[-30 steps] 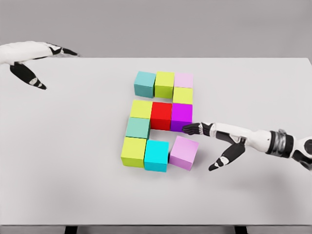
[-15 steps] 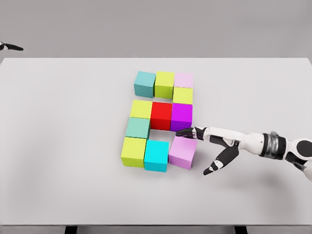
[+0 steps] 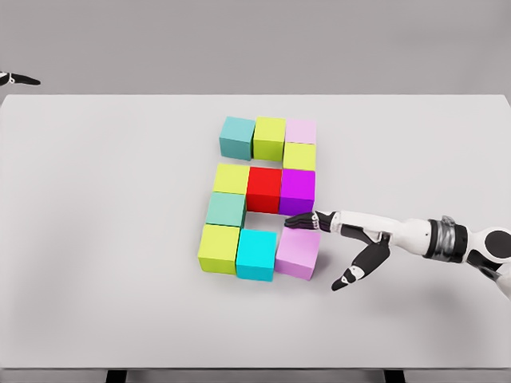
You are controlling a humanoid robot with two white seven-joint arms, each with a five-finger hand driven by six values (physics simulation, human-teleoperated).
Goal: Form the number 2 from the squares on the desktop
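The cubes form a nearly finished 2 in the middle of the tabletop (image 3: 96, 239). The top row runs teal (image 3: 237, 136), lime (image 3: 270, 137), pale pink (image 3: 301, 131), with a lime cube (image 3: 299, 155) beneath the pink one. The middle row is lime (image 3: 231, 178), red (image 3: 264, 189), magenta (image 3: 297, 191); a green cube (image 3: 226, 209) drops down the left side to the bottom row of lime (image 3: 218, 248), cyan (image 3: 256, 254) and the lilac cube (image 3: 298, 253).

The lilac cube, at the 3 o'clock end of the bottom row, is the piece in play. It sits beside the cyan cube and looks almost square with it, perhaps a touch skewed.

The right hand (image 3: 335, 239) lies just at the cube's 3 o'clock side, arm reaching in from the right edge. Its fingers are apart and hold nothing: the upper fingertips (image 3: 294, 219) rest at the cube's far top edge, while the thumb hangs low and clear of it toward 4 o'clock. The cube thus lies toward 9 o'clock from the palm, so any closing nudge would run along the row toward cyan.

The left hand (image 3: 17, 79) barely shows at the far upper left edge, well apart; whether its fingers are apart or together cannot be told.
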